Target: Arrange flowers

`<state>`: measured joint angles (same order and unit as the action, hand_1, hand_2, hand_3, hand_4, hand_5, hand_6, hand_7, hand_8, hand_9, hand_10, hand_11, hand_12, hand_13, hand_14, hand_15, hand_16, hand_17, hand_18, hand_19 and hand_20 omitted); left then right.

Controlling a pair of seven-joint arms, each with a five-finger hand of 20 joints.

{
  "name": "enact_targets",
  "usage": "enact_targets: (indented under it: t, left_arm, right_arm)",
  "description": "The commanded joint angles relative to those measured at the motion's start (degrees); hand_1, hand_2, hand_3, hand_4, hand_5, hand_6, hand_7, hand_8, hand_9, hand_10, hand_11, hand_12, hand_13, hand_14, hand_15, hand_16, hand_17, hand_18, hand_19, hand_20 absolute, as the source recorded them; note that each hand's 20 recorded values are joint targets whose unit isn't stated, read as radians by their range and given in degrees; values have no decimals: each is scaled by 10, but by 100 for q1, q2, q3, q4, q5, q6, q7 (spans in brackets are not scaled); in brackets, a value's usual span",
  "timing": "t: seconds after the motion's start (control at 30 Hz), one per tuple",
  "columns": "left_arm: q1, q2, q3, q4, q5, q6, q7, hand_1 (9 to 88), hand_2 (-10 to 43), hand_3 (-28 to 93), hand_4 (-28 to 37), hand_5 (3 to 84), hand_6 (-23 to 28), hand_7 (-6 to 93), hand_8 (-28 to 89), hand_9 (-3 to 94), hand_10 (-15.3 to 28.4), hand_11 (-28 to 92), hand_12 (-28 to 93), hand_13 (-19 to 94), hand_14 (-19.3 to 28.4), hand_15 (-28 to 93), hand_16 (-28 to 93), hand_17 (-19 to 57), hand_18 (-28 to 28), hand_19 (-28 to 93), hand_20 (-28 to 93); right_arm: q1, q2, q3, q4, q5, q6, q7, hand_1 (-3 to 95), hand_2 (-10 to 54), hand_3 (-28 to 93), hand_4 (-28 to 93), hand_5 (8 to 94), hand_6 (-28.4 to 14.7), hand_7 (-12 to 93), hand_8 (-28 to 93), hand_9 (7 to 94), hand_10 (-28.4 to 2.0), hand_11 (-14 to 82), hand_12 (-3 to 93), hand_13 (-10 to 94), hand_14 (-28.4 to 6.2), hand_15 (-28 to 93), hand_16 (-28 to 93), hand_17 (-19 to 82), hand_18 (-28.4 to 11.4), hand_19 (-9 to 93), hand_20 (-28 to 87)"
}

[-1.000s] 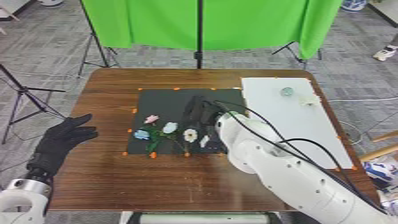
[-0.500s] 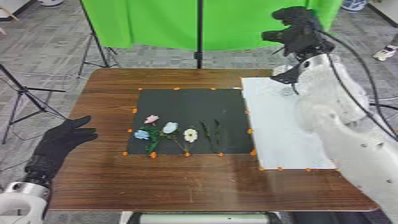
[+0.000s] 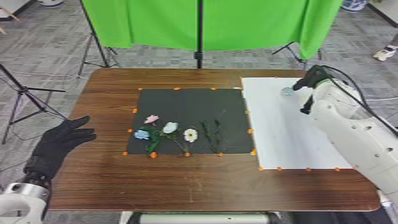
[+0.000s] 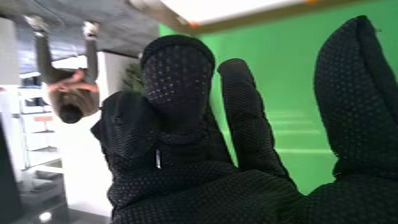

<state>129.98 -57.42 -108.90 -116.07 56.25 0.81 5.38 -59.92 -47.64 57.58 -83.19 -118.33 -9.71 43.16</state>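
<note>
Over the back right of the white sheet, my right hand is open, close beside a pale green flower. In the right wrist view my right hand holds its fingers loosely extended, with nothing between them and the thumb. On the black mat lie a pink flower, a blue flower, a white flower and a pale blue flower. Thin green stems lie to their right. My left hand is open at the table's left side.
The brown wooden table surrounds the mat and sheet, with orange markers along their edges. A green backdrop and a black stand are behind the table.
My right hand has gone from above the black mat, up past the table's back right, then down over the white sheet. The flowers on the mat and my left hand stay put.
</note>
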Motion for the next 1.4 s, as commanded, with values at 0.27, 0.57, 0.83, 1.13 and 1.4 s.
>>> enact_targets:
  t: [0.27,0.57,0.83,1.13,1.4]
  left_arm:
    - [19,-60,18,55,37,-80,-72,157,198,666,-283,452,78,51,-45,488,167,168,117,413,205,208,0,102,157,187,187]
    - [39,-72,-4,34,36,-88,-90,157,198,665,-283,452,78,51,-45,488,166,169,117,413,205,209,0,102,157,188,188]
    - [114,-54,-70,-4,26,-68,-76,156,198,665,-283,452,78,51,-45,488,167,169,117,412,206,208,0,102,157,188,188]
    - [19,42,17,20,28,-71,-75,156,198,665,-283,453,79,50,-45,489,168,169,117,412,206,209,0,102,157,188,188]
    - [-81,10,112,69,39,-136,-74,155,198,665,-283,452,79,49,-44,489,167,169,117,413,205,209,0,102,157,188,188]
  right_arm:
    - [-670,26,-114,151,-219,6,50,371,-95,645,-161,472,-1,111,-71,462,-188,60,177,784,-73,631,274,487,-200,927,480]
    - [-830,30,-591,348,-736,2067,-89,598,-95,620,-202,660,1,215,-3,662,-141,141,235,856,-28,639,284,557,-172,932,528]
    - [-650,368,64,-848,-1105,2663,-148,687,-95,568,-187,780,-13,258,64,790,-111,68,364,895,-12,632,300,589,-163,932,556]
    - [628,-110,-935,-1933,-358,2357,-1184,684,-95,567,-175,784,-13,251,73,794,-117,64,368,890,-9,635,310,590,-160,932,567]
    - [966,-1155,-1966,-1290,-72,1297,-1840,680,-95,566,-173,782,-11,250,73,793,-114,61,370,886,-7,639,313,589,-155,932,574]
